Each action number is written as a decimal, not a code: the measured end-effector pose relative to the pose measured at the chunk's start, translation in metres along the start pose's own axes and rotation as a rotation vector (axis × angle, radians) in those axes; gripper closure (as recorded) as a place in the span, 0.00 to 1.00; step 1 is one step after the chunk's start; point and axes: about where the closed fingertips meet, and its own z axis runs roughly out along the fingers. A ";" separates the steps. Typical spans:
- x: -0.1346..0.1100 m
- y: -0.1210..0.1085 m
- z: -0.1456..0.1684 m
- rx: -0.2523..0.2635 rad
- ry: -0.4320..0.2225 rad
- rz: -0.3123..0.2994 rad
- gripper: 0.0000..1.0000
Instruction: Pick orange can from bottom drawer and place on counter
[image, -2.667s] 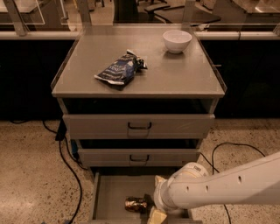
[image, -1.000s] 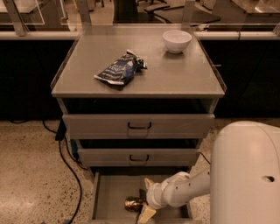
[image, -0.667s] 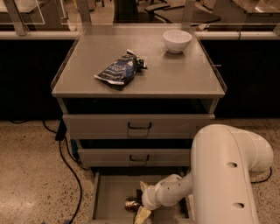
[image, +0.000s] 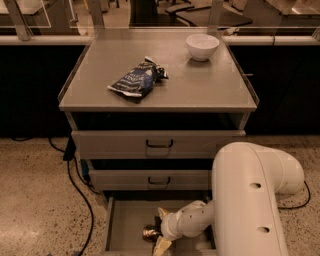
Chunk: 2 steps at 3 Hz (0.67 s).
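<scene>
The gripper (image: 160, 230) is down in the bottom drawer (image: 126, 220), its two pale fingers spread apart, with the orange can (image: 149, 233) lying just at its 9 o'clock, reaching in between them. At 12 o'clock, on the counter (image: 200, 87), lies a dark blue snack bag (image: 136, 80) with unreadable lettering; a white bowl (image: 202, 46) sits at 1 o'clock.

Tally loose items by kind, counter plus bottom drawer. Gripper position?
orange can: 1, in the bottom drawer
snack bag: 1, on the counter
bowl: 1, on the counter
Total: 3
The gripper is open, in the bottom drawer at the can.
</scene>
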 end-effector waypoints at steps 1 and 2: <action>0.001 -0.002 0.030 0.003 -0.025 -0.022 0.00; -0.008 -0.004 0.085 -0.009 -0.064 -0.045 0.00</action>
